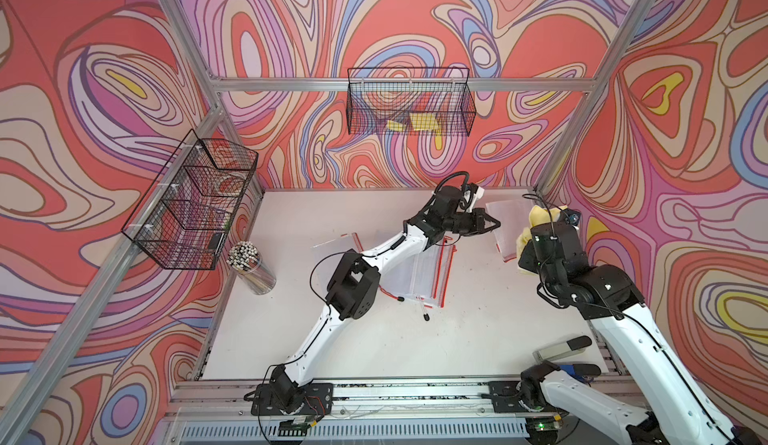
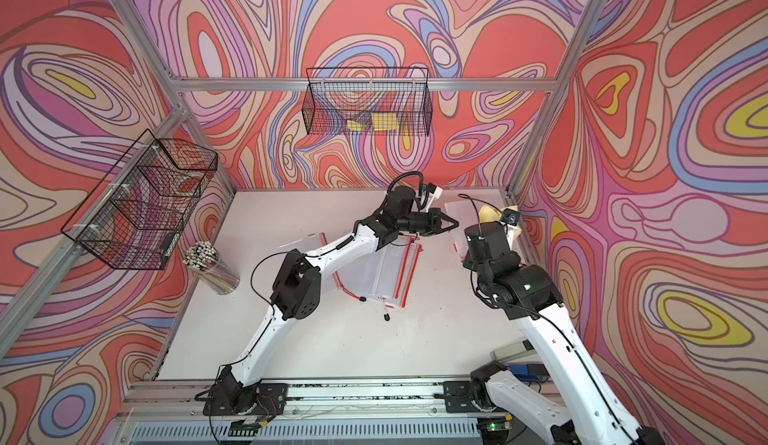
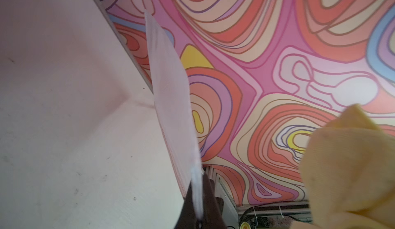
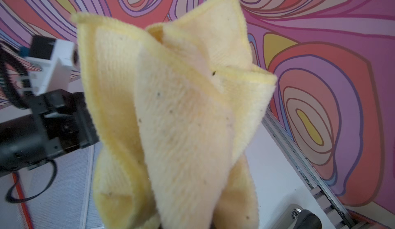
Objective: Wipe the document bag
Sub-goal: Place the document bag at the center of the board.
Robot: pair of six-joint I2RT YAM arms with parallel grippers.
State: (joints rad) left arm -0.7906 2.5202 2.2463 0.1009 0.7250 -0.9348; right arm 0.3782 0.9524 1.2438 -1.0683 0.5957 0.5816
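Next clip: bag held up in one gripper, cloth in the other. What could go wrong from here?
1. The left gripper pinches the document bag only at one edge; the thin sheet may flex away or slip out under wiping pressure.
2. The yellow cloth is bunched with loose folds, so it may meet the bag with little flat area.
3. It fills the right wrist view, so contact would be hard to see there.

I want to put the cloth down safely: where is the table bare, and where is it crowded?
Bare: the near strip of the table, between the pile of document bags and the front rail; also the far-left corner behind the pencil jar. Crowded: the far-right corner, where the held document bag and yellow cloth are.
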